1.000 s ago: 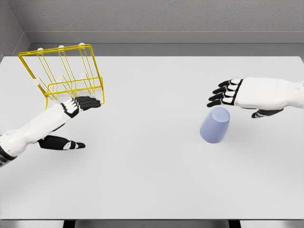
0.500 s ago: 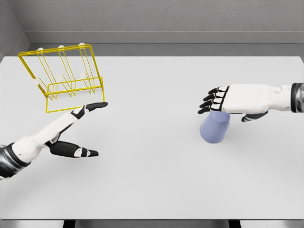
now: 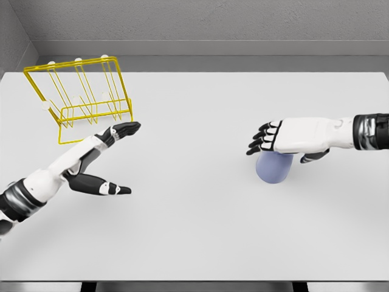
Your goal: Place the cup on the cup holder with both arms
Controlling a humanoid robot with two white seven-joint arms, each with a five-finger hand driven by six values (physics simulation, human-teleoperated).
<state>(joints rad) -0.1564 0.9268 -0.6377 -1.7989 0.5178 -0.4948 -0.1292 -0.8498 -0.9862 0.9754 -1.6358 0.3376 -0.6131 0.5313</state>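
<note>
Two arms in view over white table (image 3: 194,231). Nearest: left hand (image 3: 100,161), low left, reaching in from near-left edge; fingers spread and straight, thumb splayed toward near side, palm holding nothing. Fingertips pointing up-right, ending just past near right corner of cup holder (image 3: 79,97), not clearly touching it. Further right, at roughly mid-depth: blue cup (image 3: 273,168) on table, right of centre, upside down or tilted with wider end nearer camera, cannot tell which for sure. Right hand (image 3: 285,137) directly above and across top of cup, arm coming in horizontally from right edge; fingers extended leftward, slightly drooped, thumb down behind cup on right side. Not wrapped around cup; contact with cup top cannot be confirmed, hand covers it. Farthest: yellow wire cup holder, far left of table, tilted frame with upright white-tipped prongs along far edge, well apart from cup. Grey wall (image 3: 206,24) behind table.
</note>
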